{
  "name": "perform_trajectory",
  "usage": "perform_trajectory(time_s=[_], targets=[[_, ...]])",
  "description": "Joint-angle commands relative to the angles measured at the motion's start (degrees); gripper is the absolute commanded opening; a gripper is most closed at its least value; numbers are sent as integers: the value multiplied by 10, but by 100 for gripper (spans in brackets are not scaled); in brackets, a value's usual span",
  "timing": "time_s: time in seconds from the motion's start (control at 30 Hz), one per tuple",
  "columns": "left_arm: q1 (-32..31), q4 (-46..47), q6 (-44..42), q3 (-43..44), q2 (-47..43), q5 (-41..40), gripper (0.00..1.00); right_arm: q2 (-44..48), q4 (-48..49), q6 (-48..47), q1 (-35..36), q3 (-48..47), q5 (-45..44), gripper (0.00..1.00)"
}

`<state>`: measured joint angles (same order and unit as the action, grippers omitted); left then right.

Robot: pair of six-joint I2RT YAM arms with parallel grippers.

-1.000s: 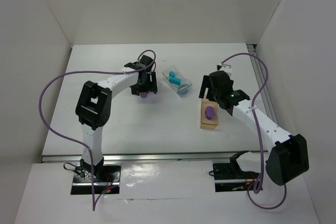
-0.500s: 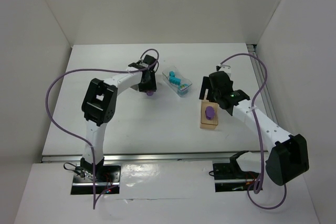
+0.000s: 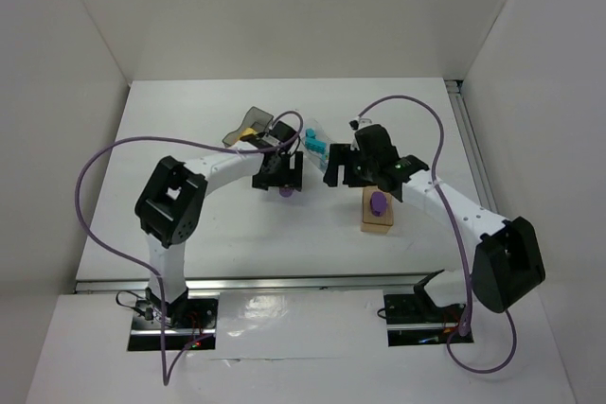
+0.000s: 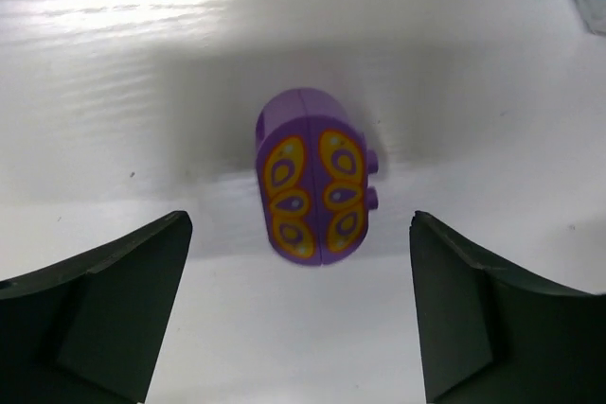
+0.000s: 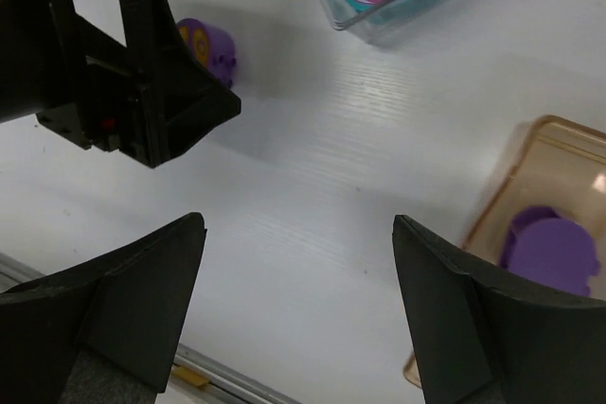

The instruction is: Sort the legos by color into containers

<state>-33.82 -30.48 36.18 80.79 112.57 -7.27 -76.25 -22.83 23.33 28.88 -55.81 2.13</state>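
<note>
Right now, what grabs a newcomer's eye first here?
A purple lego with orange butterfly markings lies on the white table, between the wide-open fingers of the left pincer, neither finger touching it. To its right, the tan-orange bin holds a purple oval piece, with the right pincer open beside it.

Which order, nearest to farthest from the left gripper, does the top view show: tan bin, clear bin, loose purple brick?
1. Purple brick, directly below the left gripper.
2. Clear bin, behind it, slightly right.
3. Tan bin, farthest right.
</note>
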Motion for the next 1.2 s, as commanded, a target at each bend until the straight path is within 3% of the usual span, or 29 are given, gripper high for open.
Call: perform_trajectory(time_s=[0.0,0.17,0.43,0.53,0.77,0.9,1.03,1.17], targets=[[3,-19,-4,-2,-65,6,100,-20,52,26,7,-21,61,87],[14,-69,-4,-10,-174,-53,100,-74,103,47,26,-22,117,87],[122,-85,6,-78,-290,-64,99,-199,105,41,126,-109,24,91],[156,-71,6,-98,-301,-19,100,-240,93,46,160,-148,-46,97],[194,-50,-7,-110,-294,81,100,-336,75,64,177,-214,-157,95],[212,-40,-17,-121,-300,111,100,-377,61,64,177,-249,-182,88],[218,-34,-35,-121,-294,148,100,-390,79,45,177,-243,-182,69],[218,-13,-41,-121,-284,188,100,-362,135,2,182,-210,-170,56]])
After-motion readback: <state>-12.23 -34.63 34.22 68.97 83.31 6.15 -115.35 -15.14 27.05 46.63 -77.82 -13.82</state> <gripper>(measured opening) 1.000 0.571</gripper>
